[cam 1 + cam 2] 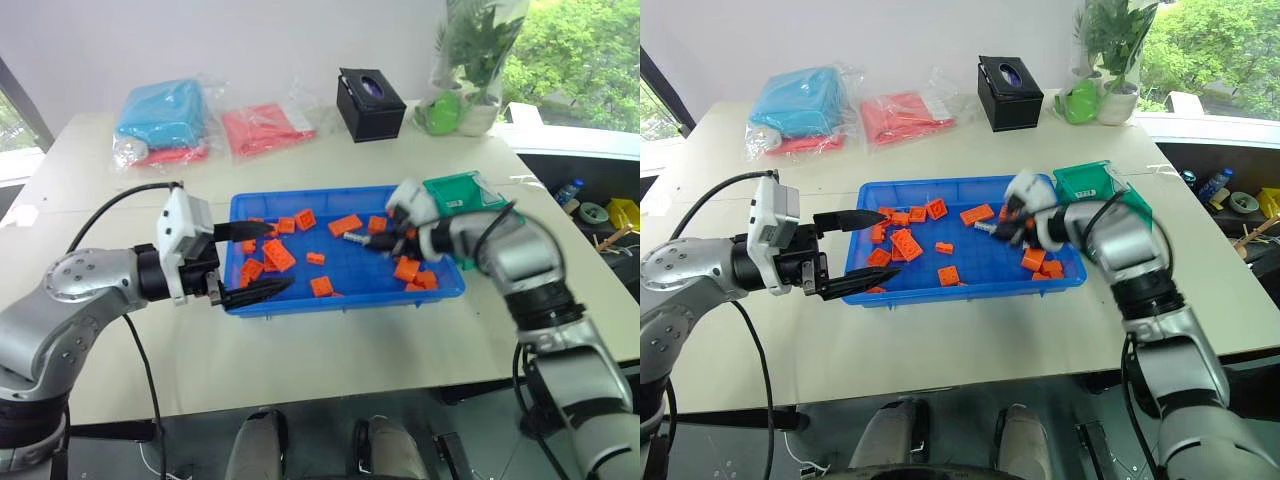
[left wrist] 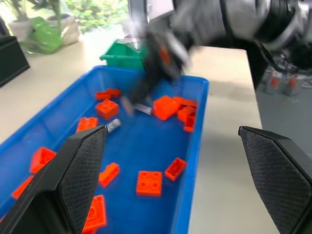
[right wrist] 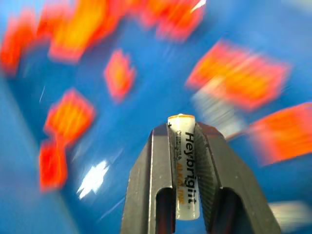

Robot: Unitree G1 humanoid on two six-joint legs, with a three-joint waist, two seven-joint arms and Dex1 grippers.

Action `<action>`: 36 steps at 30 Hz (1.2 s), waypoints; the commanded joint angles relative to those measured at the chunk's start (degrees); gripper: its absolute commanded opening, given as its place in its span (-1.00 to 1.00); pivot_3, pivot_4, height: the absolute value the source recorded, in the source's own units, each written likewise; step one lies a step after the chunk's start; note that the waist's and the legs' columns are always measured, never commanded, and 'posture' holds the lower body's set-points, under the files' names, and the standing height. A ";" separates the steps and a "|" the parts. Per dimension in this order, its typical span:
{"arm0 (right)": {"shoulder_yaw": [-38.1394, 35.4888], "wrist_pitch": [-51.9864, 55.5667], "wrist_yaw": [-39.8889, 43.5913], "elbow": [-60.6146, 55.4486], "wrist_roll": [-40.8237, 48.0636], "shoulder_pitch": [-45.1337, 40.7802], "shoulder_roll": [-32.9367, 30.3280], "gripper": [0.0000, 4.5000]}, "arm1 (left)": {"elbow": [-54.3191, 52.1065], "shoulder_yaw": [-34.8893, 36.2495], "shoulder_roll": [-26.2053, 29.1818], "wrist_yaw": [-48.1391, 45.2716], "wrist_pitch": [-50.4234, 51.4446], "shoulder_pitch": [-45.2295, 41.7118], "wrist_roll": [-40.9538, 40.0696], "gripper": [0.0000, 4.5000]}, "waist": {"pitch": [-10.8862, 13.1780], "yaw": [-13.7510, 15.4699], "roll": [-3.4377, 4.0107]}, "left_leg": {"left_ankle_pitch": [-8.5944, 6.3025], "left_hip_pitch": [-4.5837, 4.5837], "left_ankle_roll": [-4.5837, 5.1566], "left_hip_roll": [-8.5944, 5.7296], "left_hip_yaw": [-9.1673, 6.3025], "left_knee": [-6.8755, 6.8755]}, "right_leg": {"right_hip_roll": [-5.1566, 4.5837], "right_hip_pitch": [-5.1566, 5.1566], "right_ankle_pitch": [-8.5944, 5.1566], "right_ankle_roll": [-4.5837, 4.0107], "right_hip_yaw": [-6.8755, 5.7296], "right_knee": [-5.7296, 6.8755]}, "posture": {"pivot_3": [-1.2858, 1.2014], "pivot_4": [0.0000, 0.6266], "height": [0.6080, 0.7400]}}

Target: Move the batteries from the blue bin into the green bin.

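orange bricks [image 1: 278,254]: scattered loose, mid-frame
black tissue box [image 1: 370,103]: top centre, far edge of the bench [image 1: 330,345]
blue wrapped bundle [image 1: 162,113]: upper left
red wrapped bundle [image 1: 265,129]: just right of the blue one
potted plant [image 1: 478,50]: upper right, light-green pot [image 1: 438,112] beside it

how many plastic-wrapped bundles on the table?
2. The light-blue bundle lies at the table's far-left side; the red bundle lies just right of it, next to the black tissue box. None looks hidden.
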 commanded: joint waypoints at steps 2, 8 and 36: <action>-8.88 0.88 -7.48 1.73 -1.26 -0.23 -5.39 -0.97 | 0.21 -0.56 0.17 -1.08 -1.07 -0.79 0.49 1.00 | -0.06 0.62 -0.09 | -0.01 0.00 -0.01 -0.01 0.01 0.00 | -0.01 0.05 -0.01 -0.01 -0.03 -0.11 | 0.03 -0.52 -0.27; -12.57 -1.18 -14.26 9.18 -2.79 2.07 -6.67 -0.50 | 1.80 -2.87 -1.06 -1.93 -1.70 -3.18 1.42 1.00 | -0.03 0.77 -0.04 | -0.01 0.01 0.00 0.00 0.06 0.00 | -0.03 0.05 0.02 0.00 -0.03 -0.14 | 0.03 -0.52 -0.27; 8.21 -18.70 -4.62 20.86 -5.86 -1.83 12.56 0.33 | -1.15 0.38 -0.53 1.28 -0.81 -1.27 0.73 1.00 | 0.00 -0.45 0.02 | 0.11 -0.01 0.17 0.01 0.02 0.02 | 0.02 0.00 0.16 0.18 -0.03 0.04 | 0.03 -0.52 -0.27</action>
